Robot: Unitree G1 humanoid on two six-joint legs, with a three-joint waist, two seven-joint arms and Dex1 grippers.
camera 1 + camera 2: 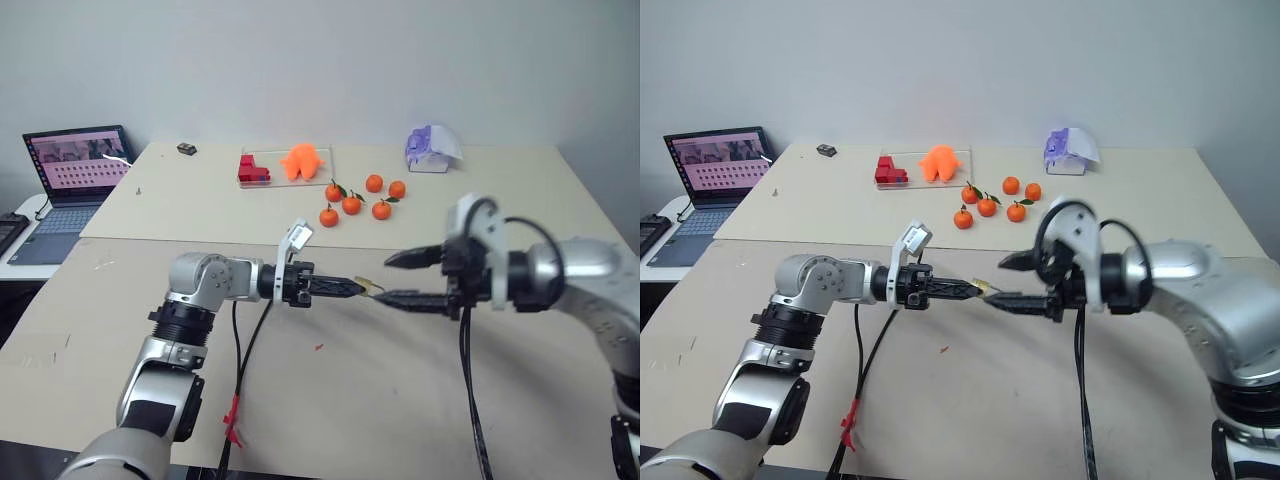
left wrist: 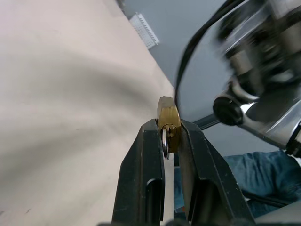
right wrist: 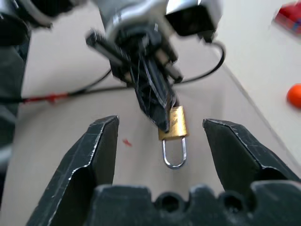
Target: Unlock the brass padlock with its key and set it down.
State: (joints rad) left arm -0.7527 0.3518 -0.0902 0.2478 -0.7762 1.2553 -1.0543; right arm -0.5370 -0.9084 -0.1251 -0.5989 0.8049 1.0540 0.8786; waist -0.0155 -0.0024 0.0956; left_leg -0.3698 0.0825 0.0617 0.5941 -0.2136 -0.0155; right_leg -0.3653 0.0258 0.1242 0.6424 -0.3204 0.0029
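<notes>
My left gripper (image 1: 360, 288) points level over the table and is shut on the brass padlock (image 3: 172, 123), which it pinches by its gold body. The thin silvery shackle (image 3: 174, 153) sticks out past the fingertips toward my right gripper. Between the left fingers (image 2: 146, 160), a small silvery key (image 2: 165, 143) rests against the padlock (image 2: 168, 120). My right gripper (image 1: 385, 278) faces the left one tip to tip and stands open. Its two fingers (image 3: 99, 150) straddle the padlock without touching it.
Several tangerines (image 1: 352, 203) lie on the far table, with an orange toy (image 1: 302, 160), red blocks (image 1: 252, 168) and a purple-white object (image 1: 432, 148). At the far left is an open laptop (image 1: 75, 170). Black cables (image 1: 250, 340) hang from both arms.
</notes>
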